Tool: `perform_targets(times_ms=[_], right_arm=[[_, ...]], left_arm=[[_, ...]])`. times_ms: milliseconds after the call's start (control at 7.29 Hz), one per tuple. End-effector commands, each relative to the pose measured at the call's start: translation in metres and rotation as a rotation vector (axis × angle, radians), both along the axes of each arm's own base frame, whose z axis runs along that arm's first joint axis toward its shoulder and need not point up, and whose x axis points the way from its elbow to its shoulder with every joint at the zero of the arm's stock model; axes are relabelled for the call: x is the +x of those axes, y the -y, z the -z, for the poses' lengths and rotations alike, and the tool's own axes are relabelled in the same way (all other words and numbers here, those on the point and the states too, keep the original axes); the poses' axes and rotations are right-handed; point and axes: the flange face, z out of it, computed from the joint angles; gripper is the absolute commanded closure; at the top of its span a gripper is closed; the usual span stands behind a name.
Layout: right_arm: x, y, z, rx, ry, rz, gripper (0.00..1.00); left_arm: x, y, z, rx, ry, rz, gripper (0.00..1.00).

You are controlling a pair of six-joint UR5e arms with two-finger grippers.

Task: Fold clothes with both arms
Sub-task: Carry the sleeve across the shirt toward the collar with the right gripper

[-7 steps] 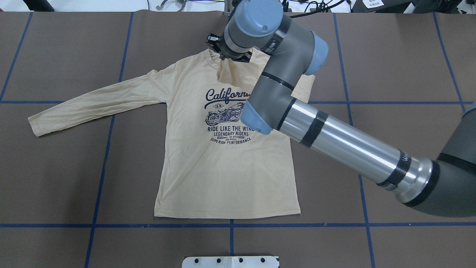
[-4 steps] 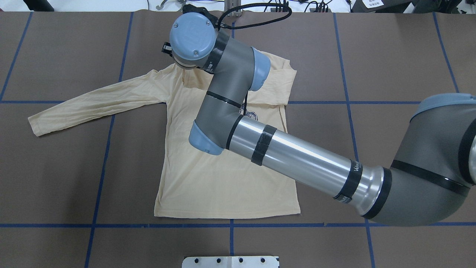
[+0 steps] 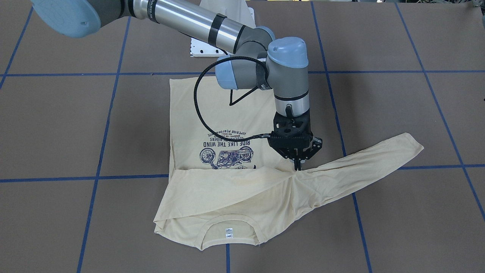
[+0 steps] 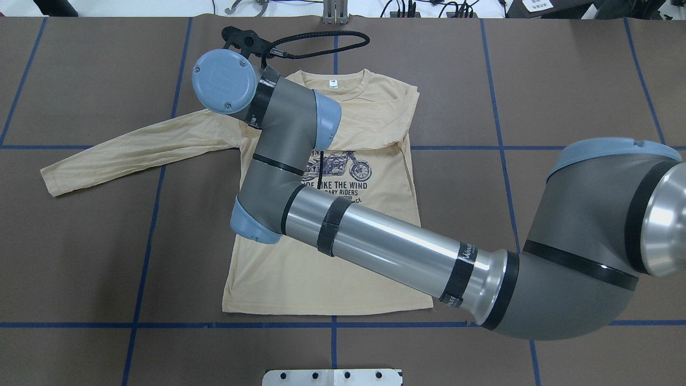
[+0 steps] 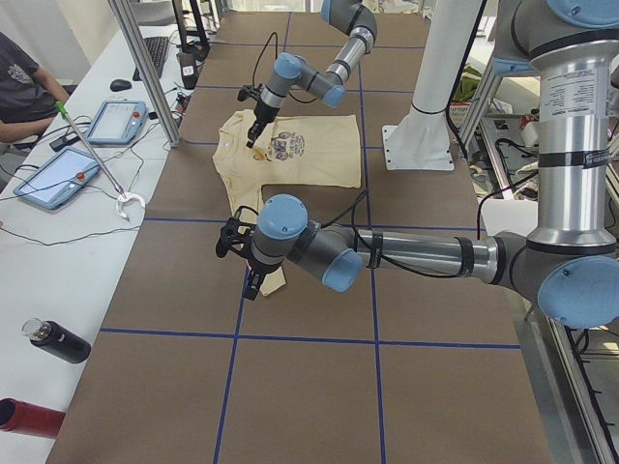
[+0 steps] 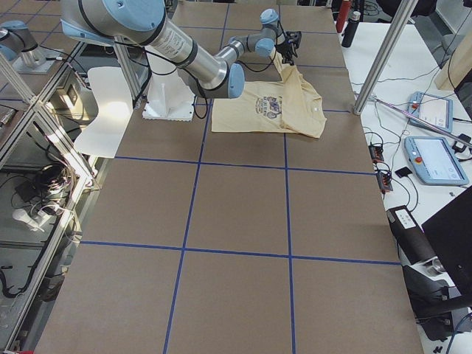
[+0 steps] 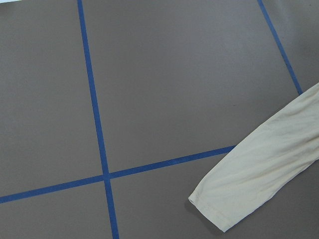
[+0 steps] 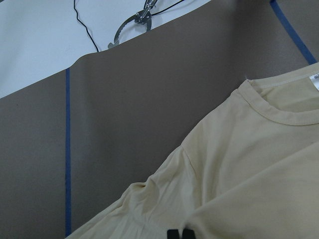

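The clothes are one pale cream long-sleeved shirt (image 3: 189, 113) lying front up on the brown table, its white neck label (image 4: 334, 83) at the far edge. The shirt's left sleeve is folded across the chest, covering the top of the navy print (image 4: 335, 171). My right gripper (image 3: 298, 166) is shut on the end of that sleeve, at the shirt's right shoulder; its fingertips (image 8: 173, 234) show pressed together. The right sleeve (image 4: 134, 150) lies stretched out flat. My left gripper (image 5: 250, 282) hovers above that sleeve's cuff (image 7: 209, 209); I cannot tell whether it is open or shut.
Blue tape lines (image 4: 144, 241) grid the table. The white pedestal base (image 4: 332, 377) stands at the near edge. A metal hook tool (image 8: 134, 22) lies beyond the far edge. A person (image 5: 19, 87), tablets (image 5: 111, 121) and bottles (image 5: 58, 340) are at the side bench.
The right arm swept to the robot's left over the shirt, dragging the left sleeve across the chest. The collar and label are now uncovered, and the top of the print is covered.
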Motion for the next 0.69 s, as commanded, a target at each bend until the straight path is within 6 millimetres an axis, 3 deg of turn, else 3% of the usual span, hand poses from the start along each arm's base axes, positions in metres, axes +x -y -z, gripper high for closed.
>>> perform_targets(times_ms=[0,137,275,412,549], right_arm=[[-0.005,0.003,0.009,-0.007,0.022,-0.031,0.01],[-0.001,0.002,0.024,-0.049,0.073,-0.053,0.01],[0.017,-0.001,0.045,-0.096,0.123,-0.01,0.01],[0.063,0.008,0.038,-0.179,0.099,0.069,0.01],[0.12,0.009,-0.013,-0.191,0.111,0.132,0.01]], left_arm=[[0.003,0.006,0.001,-0.001,0.001,-0.001,0.0],[0.012,0.019,-0.005,0.002,0.001,-0.018,0.0],[0.026,0.033,-0.023,0.02,-0.001,-0.04,0.0],[0.052,0.054,-0.033,0.003,-0.028,-0.033,0.0],[0.079,0.057,-0.049,0.02,-0.029,-0.04,0.01]])
